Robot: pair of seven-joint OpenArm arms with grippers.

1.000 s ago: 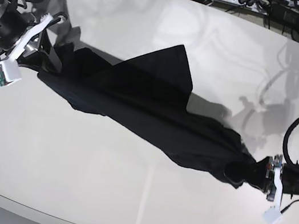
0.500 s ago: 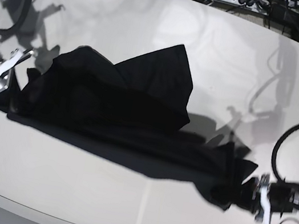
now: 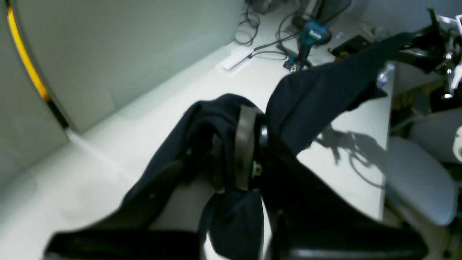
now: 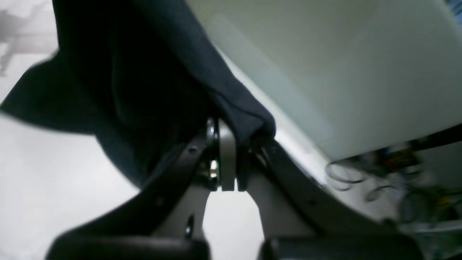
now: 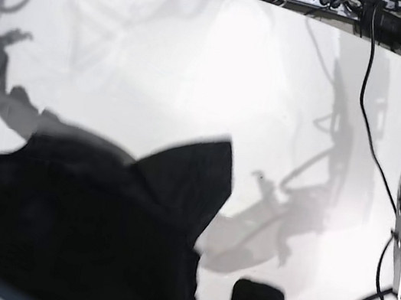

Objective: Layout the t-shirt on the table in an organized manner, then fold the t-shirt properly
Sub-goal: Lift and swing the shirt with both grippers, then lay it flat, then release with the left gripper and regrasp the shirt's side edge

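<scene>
Both claws, left (image 3: 245, 151) and right (image 4: 227, 159), are clamped on the limp black fabric t-shirt (image 5: 85, 231), hanging lifted at six o'clock over the glossy off-white table (image 5: 200, 64); light, floppy, best gripped at hems.

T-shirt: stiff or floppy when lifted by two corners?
Likely floppy: the t-shirt sags and bunches between the left end effector and right end effector. Probably light, since small pinches hold it. It may drag on the table.
</scene>
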